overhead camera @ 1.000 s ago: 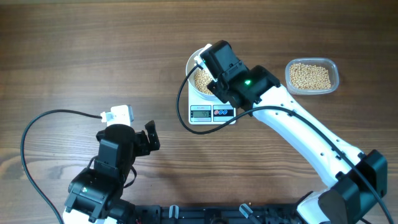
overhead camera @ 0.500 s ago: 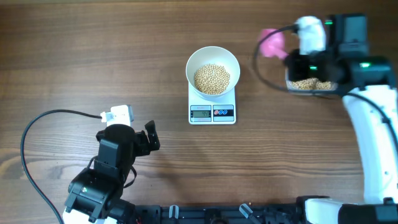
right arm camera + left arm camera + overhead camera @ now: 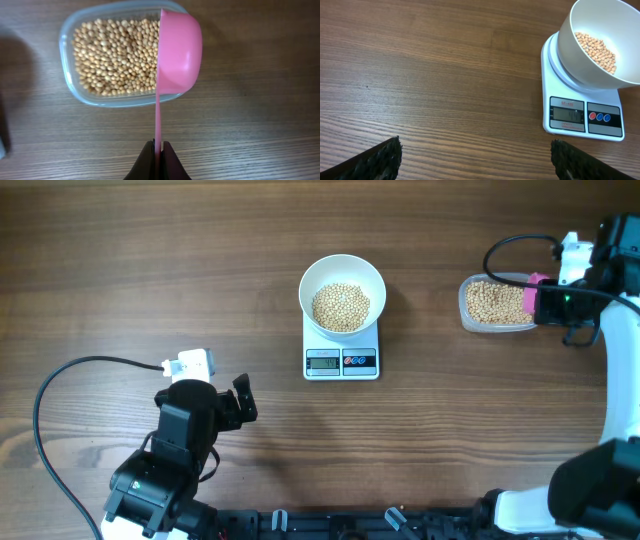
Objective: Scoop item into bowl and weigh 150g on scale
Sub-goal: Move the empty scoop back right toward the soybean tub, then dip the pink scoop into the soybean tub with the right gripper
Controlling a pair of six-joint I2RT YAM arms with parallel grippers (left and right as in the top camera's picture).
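The right gripper [image 3: 157, 154] pinches the pink scoop [image 3: 179, 50] by its thin handle; the left gripper [image 3: 243, 402] stands wide and empty. The beans [image 3: 117, 55] look hard, light and rolling, so better scooped than pinched, I think.

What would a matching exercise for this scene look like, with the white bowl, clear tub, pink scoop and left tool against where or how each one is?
Column one:
1 white bowl
2 clear tub
3 pink scoop
4 left tool

Column two:
A pinched in the right tool
B open, holding nothing
C standing on the scale
D directly on the table, holding beans

Pairs: 1-C, 2-D, 3-A, 4-B.
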